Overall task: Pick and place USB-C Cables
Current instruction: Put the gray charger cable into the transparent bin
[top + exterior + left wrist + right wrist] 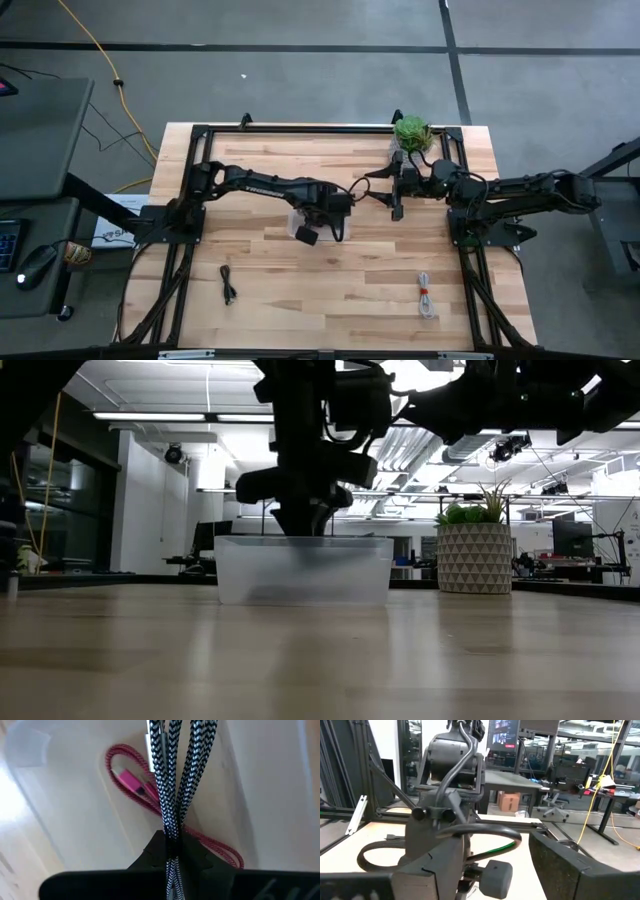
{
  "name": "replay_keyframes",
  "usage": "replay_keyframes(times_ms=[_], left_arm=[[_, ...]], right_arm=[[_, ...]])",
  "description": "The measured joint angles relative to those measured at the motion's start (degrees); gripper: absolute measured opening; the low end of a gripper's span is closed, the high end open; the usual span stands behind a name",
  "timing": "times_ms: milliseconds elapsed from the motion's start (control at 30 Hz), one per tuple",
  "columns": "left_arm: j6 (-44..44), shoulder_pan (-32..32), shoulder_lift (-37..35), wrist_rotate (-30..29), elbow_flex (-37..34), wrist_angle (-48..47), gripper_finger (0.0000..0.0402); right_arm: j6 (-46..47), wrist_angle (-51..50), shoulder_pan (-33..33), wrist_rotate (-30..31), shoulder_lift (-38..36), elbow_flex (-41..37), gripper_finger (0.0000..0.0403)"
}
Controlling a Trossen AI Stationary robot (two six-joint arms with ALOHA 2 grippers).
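Note:
My left gripper (172,845) is over the clear plastic container (303,570) at mid-table (318,222) and is shut on the grey braided cable (172,780), whose strands reach down into the container. The dark red cable (130,780) lies coiled on the container's floor. The black cable (228,285) lies flat on the table toward the near left. The white cable with the red tie (427,295) lies toward the near right. My right gripper (397,200) waits open over the far right of the table, touching nothing. My left gripper pinches the grey braided cable bundle (172,827), several strands together, between its two fingers (197,857). It comes from above, pointing down into the container. The strands run on below the fingertips over the dark red cable; whether their ends rest on the floor, I cannot tell.
A potted plant (411,132) stands at the table's far edge near the right arm. A black frame rims the table (300,128). A long yellow cord (100,55) lies on the floor beyond the table. Bare wood lies between the two near cables.

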Motion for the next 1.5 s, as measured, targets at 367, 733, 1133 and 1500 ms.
replay_keyframes(times_ms=[367, 733, 1133, 1500], left_arm=[[-0.6, -0.5, 0.4, -1.6, 0.0, -0.3, 0.0000], [-0.6, -0.5, 0.5, -1.5, -0.1, -0.6, 0.0000], [-0.2, -0.3, 0.5, -1.5, -0.1, -0.4, 0.0000], [2.2, -0.1, 1.9, -2.1, -0.1, -0.7, 0.0000]], right_arm=[[1.2, -0.8, 0.0, 0.5, -0.1, 0.0, 0.0216], [-3.4, -20.2, -0.2, 18.4, -3.9, 0.1, 0.0216], [-2.6, -27.1, -0.2, 28.8, -11.5, 0.1, 0.0216], [-2.6, -27.3, -0.2, 28.4, -11.7, 0.1, 0.0216]])
